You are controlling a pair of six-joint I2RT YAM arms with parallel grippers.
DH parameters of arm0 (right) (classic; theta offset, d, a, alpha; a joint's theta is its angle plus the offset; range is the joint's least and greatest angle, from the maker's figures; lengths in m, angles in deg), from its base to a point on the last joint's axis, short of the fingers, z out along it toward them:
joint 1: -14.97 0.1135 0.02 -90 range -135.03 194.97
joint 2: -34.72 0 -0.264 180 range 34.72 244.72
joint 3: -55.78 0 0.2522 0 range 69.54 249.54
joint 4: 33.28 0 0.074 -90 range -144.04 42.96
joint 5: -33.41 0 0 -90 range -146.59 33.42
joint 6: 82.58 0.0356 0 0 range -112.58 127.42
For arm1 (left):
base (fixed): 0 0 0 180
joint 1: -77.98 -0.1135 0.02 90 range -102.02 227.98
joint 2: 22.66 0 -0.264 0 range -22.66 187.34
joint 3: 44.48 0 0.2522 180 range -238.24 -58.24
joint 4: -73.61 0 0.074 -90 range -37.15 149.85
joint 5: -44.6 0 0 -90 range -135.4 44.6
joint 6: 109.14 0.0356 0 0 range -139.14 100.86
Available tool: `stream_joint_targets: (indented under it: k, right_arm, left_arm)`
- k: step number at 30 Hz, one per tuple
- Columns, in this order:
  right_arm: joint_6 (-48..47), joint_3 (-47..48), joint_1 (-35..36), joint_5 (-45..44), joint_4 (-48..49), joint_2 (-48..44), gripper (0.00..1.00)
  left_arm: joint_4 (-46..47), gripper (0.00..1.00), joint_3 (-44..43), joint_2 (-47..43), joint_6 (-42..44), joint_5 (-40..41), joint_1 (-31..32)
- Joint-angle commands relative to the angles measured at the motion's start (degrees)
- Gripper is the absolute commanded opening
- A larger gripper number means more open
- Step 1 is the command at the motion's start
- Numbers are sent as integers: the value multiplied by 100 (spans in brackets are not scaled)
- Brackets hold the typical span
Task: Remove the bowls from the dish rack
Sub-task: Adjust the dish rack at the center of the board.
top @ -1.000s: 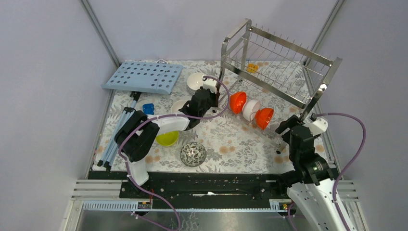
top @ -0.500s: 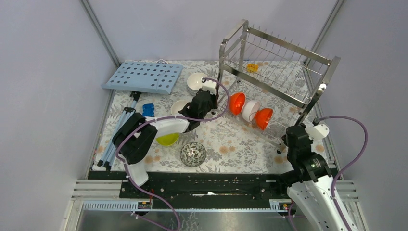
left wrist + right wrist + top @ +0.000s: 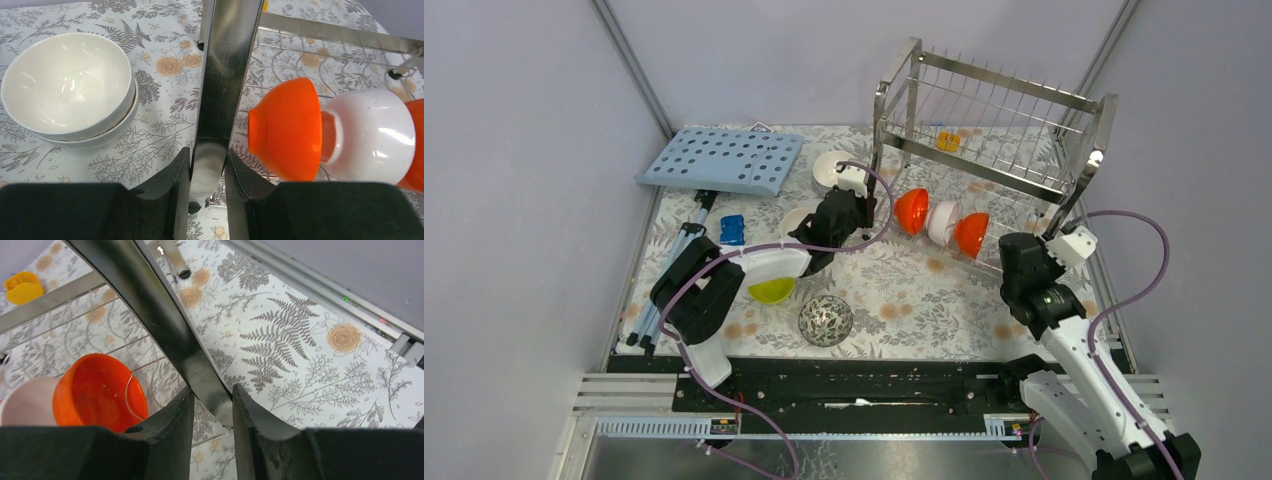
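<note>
The steel wire dish rack (image 3: 994, 130) stands at the back right. Its lower tier holds an orange bowl (image 3: 913, 211), a white bowl (image 3: 943, 222) and a second orange bowl (image 3: 970, 233) on edge. My left gripper (image 3: 862, 207) is shut on the rack's front left post (image 3: 220, 75). My right gripper (image 3: 1036, 243) is shut on the front right post (image 3: 165, 325). On the table lie stacked white bowls (image 3: 831, 168), a cream bowl (image 3: 797, 218), a lime-green bowl (image 3: 772, 290) and a speckled bowl (image 3: 826, 320).
A light-blue perforated board (image 3: 722, 159) lies at the back left, with a small blue block (image 3: 732, 229) and a folded tripod (image 3: 669, 280) in front of it. A yellow clip (image 3: 946, 140) sits in the rack. Grey walls close in on both sides.
The rack has swung from tilted to more upright and shifted left, its three bowls with it. My right arm moved left and forward with the post. My left gripper kept its hold.
</note>
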Motion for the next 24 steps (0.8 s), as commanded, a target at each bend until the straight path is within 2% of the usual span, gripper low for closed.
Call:
stream_joint_targets:
  k: [1,14,24]
  right_arm:
    - [151,51,-170,495,843,844,25]
    - [-891,215,-1422,1539,2098,1865,26]
    - [-1176,550,-1538,2368,2540,2745,27]
  left_arm:
    - [843,0,12,-463,-690,-834,137]
    - [602,0,-99,-296,-1197,-1247,359]
    - [575,0,98,-417,-1353,-945,772]
